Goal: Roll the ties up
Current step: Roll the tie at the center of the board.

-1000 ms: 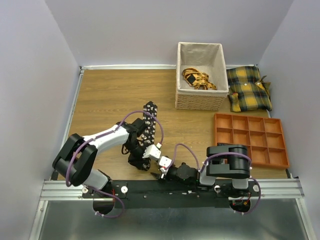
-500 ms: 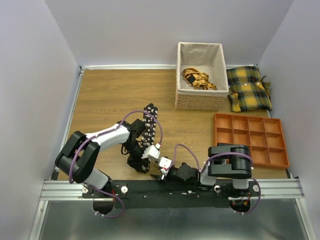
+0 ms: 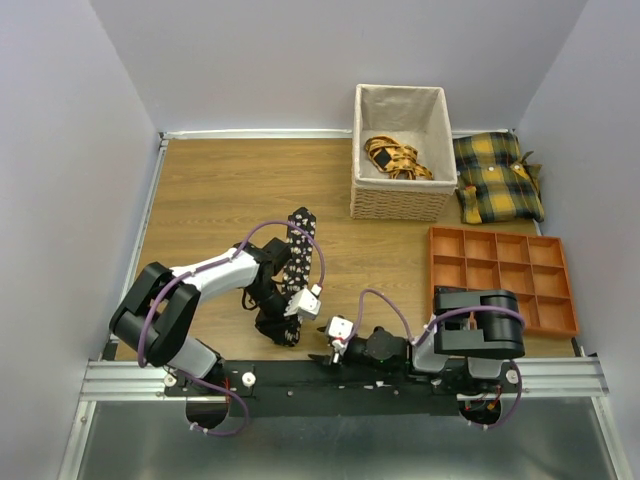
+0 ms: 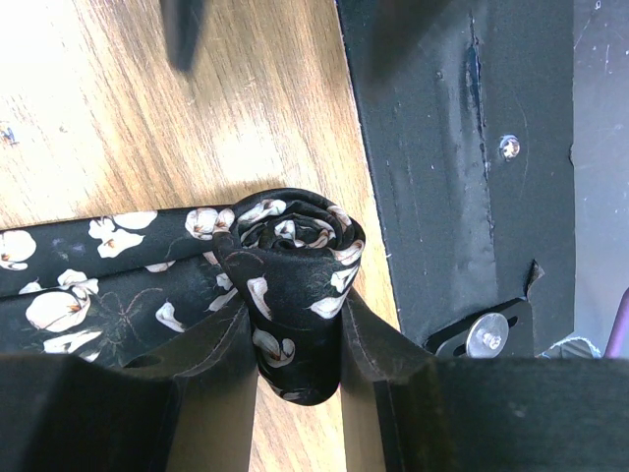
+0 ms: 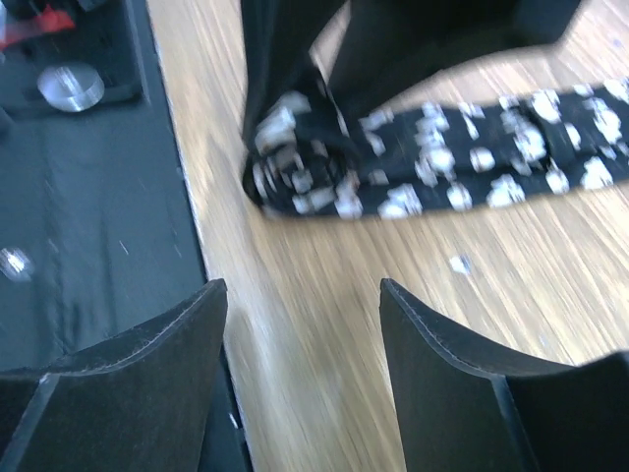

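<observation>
Wood table (image 3: 210, 190), near edge by the black base rail (image 4: 442, 147): I see the tie (image 4: 295, 256) with one end wound into a tight coil, the rest lying flat as a strip toward the far side. Left gripper (image 4: 298, 339) is clamped on the coil, one finger each side. Right gripper (image 5: 300, 295) sits near it, jaws apart, holding nothing. Wicker basket (image 3: 400, 200) and orange tray (image 3: 500, 280) are well apart, to the right.

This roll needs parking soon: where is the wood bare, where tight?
Bare: the far-left wood between the side rail and the basket, and the patch between tie, basket and orange tray. Crowded: the near edge, where the left gripper clamps the coil and the open right gripper faces it.
</observation>
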You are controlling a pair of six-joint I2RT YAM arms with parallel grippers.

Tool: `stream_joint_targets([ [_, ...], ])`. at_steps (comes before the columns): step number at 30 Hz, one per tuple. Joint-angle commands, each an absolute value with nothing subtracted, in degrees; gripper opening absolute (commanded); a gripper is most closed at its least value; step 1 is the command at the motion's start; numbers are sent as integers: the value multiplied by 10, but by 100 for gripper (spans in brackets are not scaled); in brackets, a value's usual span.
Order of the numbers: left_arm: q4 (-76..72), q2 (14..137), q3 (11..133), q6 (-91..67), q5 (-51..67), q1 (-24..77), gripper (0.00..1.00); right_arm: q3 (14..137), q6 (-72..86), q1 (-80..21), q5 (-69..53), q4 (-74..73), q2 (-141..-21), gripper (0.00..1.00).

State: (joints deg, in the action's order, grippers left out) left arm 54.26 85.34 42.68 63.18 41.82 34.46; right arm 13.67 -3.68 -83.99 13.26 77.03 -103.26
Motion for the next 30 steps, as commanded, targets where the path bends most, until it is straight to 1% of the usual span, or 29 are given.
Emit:
stream_joint_targets([
  [1, 520, 863, 422, 641, 422, 342, 0, 174, 17, -834, 99, 963, -1031, 70],
  [5, 518, 863, 422, 641, 425, 341, 0, 185, 67, -821, 146, 965, -1034, 70],
  [8, 519, 862, 425, 639, 430, 335, 0, 182, 50, -812, 104, 965, -1031, 70],
  [9, 520, 861, 429, 639, 432, 333, 0, 181, 48, -809, 64, 964, -1037, 70],
  [10, 523, 861, 431, 640, 435, 332, 0, 184, 50, -809, 52, 965, -1045, 70],
  [13, 531, 859, 432, 648, 441, 330, 0, 196, 54, -809, 47, 964, -1081, 70],
  [18, 520, 864, 427, 648, 439, 330, 0, 257, 10, -808, 44, 963, -1112, 70],
  [22, 533, 873, 431, 658, 437, 330, 0, 260, 13, -808, 92, 963, -1125, 70],
  [25, 540, 875, 430, 664, 430, 330, 0, 222, 6, -808, 132, 962, -1105, 70],
  [28, 541, 876, 432, 664, 429, 330, 0, 193, -56, -809, 124, 962, -1078, 70],
  [30, 535, 876, 436, 657, 439, 330, 0, 202, -109, -809, 96, 962, -1082, 70],
])
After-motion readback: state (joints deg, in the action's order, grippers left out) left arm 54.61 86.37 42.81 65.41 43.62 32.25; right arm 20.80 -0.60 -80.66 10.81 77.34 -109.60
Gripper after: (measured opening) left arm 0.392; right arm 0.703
